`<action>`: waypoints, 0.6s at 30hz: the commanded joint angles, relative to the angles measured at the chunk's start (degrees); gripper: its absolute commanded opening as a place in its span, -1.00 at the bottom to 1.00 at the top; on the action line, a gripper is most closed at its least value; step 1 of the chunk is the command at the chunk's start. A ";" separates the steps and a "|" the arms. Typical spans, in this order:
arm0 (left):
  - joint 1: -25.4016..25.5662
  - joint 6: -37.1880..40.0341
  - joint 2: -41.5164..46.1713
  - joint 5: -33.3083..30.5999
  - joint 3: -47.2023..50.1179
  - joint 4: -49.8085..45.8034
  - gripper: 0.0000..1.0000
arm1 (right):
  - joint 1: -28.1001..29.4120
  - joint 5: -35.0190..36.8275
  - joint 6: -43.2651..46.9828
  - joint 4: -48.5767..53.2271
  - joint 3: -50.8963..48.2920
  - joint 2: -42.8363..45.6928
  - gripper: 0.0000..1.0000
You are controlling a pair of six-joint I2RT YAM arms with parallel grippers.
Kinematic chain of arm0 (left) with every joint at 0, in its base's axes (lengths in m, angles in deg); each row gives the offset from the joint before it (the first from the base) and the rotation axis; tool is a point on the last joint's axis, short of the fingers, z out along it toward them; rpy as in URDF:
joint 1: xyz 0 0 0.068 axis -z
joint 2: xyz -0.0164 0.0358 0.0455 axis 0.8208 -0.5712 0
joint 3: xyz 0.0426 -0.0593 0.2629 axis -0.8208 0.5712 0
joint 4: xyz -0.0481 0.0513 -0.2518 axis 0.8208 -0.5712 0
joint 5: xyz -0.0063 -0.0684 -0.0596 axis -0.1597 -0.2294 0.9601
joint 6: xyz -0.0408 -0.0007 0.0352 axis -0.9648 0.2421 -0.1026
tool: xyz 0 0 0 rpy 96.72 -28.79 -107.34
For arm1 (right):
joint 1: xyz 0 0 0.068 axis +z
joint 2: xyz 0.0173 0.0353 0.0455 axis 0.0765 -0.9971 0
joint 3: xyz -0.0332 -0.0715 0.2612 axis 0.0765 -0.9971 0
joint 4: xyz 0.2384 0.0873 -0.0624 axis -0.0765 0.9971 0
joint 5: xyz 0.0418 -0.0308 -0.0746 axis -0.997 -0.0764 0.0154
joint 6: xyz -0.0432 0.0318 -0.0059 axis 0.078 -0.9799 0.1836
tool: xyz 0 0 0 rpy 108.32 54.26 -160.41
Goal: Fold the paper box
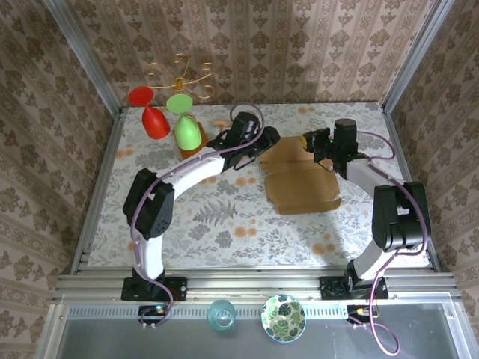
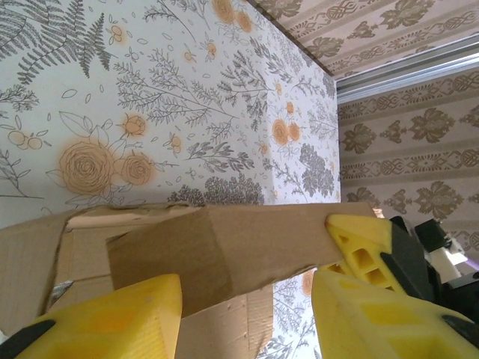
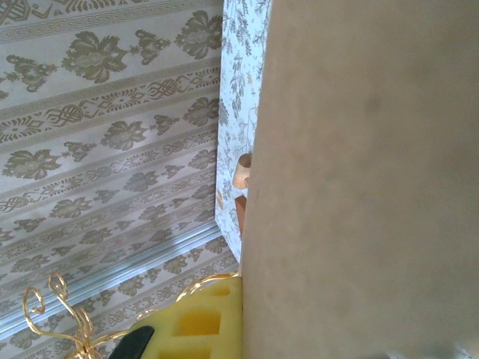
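If closed off-centre, risks tearing raised flap of paper box (image 1: 303, 187), right of centre near far edge of table (image 1: 187, 217). Grip: left gripper (image 2: 247, 299) spread wide, clamping nothing; right gripper (image 1: 307, 142), clamping the flap.

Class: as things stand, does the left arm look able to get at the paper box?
Probably yes. The left gripper sits open at the far left corner of the paper box, with a cardboard flap just beyond its fingertips and nothing visible in the way.

Bright, even overhead light; soft shadows; wrist-view foregrounds blurred, possibly too close.
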 commanded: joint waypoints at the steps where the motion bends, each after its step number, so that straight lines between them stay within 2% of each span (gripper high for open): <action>1: 0.50 -0.88 -2.17 0.94 -2.78 -0.91 0.00 | -0.30 -1.16 -1.10 -1.46 0.28 -0.91 -1.00; 7: 0.71 -1.55 -5.02 1.93 -5.83 -0.30 -0.05 | -0.30 -1.21 -1.67 -2.49 -0.08 -1.35 -1.00; 14: 0.90 -1.15 -5.02 1.70 -6.27 0.32 -0.27 | -0.52 -1.54 -2.09 -3.34 -0.48 -2.23 -1.00; 16: 0.90 -0.08 -3.82 1.34 -5.78 0.32 -0.24 | -0.94 -1.64 -1.99 -3.46 -0.67 -2.39 -1.00; 18: 0.92 1.88 -1.55 0.68 -4.72 -0.32 -0.07 | -1.66 -1.94 -1.77 -3.01 -0.69 -2.33 -1.00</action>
